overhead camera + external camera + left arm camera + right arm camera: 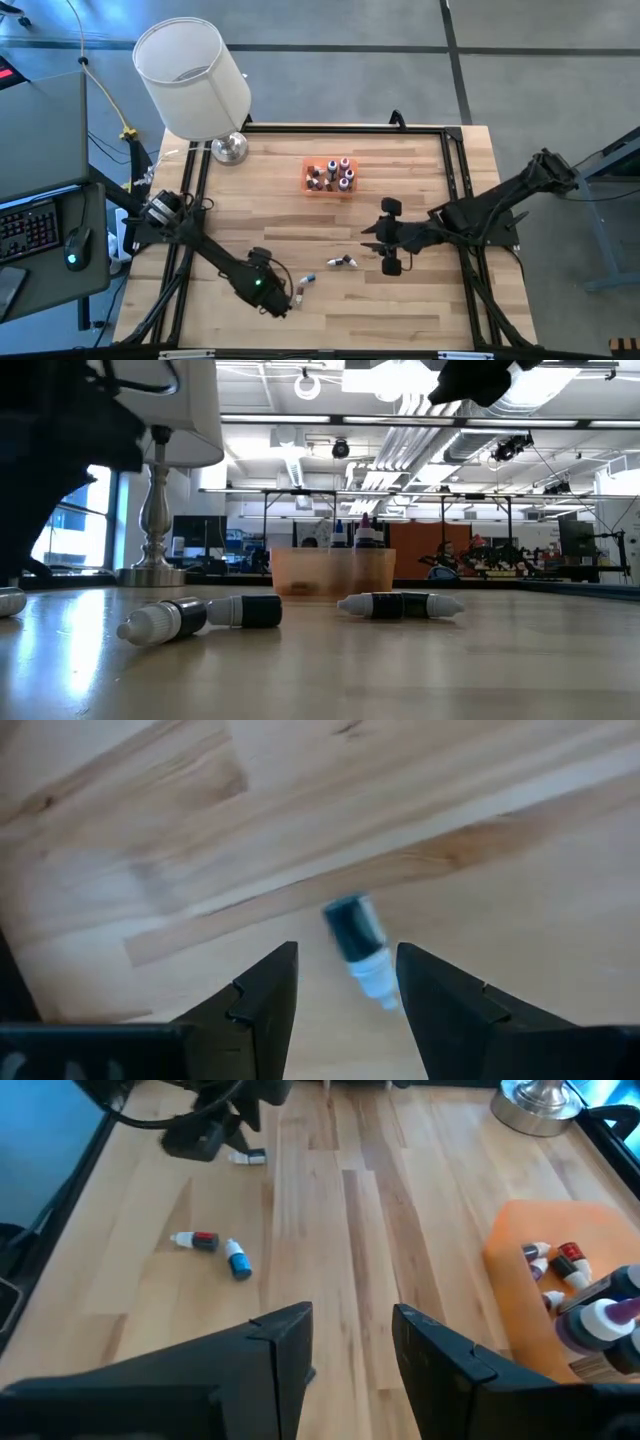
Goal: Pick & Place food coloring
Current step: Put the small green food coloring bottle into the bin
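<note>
Under the left claw [283,300], near the counter [420,310] front edge, one food coloring bottle [358,946] lying on its side, cap toward the spread, empty fingers [262,995], long axis slanted across the planks, half masked from above by the arm. Mid-counter, just beside the right claw [381,236] with jaws parted and nothing between them, two more bottles [341,262] flat in a shallow V, colours hard to settle. Farther back, more bottles, some upright, in the orange tray [330,187], partly cut off in the right wrist view, bare wood all round; lamp [195,85] at the rear left corner.
</note>
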{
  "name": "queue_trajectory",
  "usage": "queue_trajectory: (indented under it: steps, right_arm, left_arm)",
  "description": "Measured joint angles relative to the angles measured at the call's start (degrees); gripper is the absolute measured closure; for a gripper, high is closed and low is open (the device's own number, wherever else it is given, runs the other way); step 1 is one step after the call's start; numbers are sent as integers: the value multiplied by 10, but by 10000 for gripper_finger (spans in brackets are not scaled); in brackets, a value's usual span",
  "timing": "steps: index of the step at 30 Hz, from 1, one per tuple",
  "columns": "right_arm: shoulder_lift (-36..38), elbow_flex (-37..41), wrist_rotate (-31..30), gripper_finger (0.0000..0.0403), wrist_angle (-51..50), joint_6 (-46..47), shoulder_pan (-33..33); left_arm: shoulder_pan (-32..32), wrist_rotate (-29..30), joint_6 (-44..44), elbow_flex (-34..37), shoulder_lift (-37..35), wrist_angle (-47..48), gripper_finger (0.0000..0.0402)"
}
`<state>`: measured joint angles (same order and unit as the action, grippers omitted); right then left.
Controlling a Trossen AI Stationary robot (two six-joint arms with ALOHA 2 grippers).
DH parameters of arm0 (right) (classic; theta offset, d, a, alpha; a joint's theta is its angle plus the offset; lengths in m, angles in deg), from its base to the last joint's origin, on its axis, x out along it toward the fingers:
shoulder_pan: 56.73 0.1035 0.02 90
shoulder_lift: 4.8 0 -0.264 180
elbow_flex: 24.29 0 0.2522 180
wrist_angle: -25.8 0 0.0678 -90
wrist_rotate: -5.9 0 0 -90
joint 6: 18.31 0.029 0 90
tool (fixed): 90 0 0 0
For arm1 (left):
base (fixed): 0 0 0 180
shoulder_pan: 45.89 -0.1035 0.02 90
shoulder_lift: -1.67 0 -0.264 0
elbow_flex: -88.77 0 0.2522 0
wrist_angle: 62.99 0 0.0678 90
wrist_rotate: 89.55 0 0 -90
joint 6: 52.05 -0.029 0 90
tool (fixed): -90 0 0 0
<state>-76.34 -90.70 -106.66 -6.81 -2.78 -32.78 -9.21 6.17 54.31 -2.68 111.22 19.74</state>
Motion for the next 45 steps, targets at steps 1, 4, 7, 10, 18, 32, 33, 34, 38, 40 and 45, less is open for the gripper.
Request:
queue_trajectory:
  steps: [1,4,7,10,18,32,33,34,38,40,45]
  right_arm:
    - [0,0,-6,269,0,3,7]
    - [0,0,-22,269,0,14,24]
    - [0,0,-40,269,0,20,37]
    - [0,0,-49,269,0,28,45]
    - [-1,0,-62,269,-3,39,58]
    - [-1,0,-65,269,-2,36,61]
    - [-1,0,-65,269,-2,35,61]
    - [-1,0,-65,269,-2,35,61]
    - [-1,0,-65,269,-2,35,61]
    - [-1,0,-65,269,-2,35,61]
    - [-1,0,-65,269,-2,35,61]
  left_arm:
    - [6,0,18,7,0,-1,234]
    - [20,6,52,30,0,-21,234]
    - [21,33,64,50,0,-60,234]
    - [19,51,64,52,0,-66,234]
    - [20,47,9,52,5,-67,234]
    - [20,19,-72,52,5,-94,234]
    - [20,12,-72,52,5,-95,234]
    - [20,5,-71,52,5,-95,234]
    - [20,6,-71,52,5,-105,234]
    - [20,11,-73,52,5,-113,235]
    - [20,8,-74,52,5,-127,271]
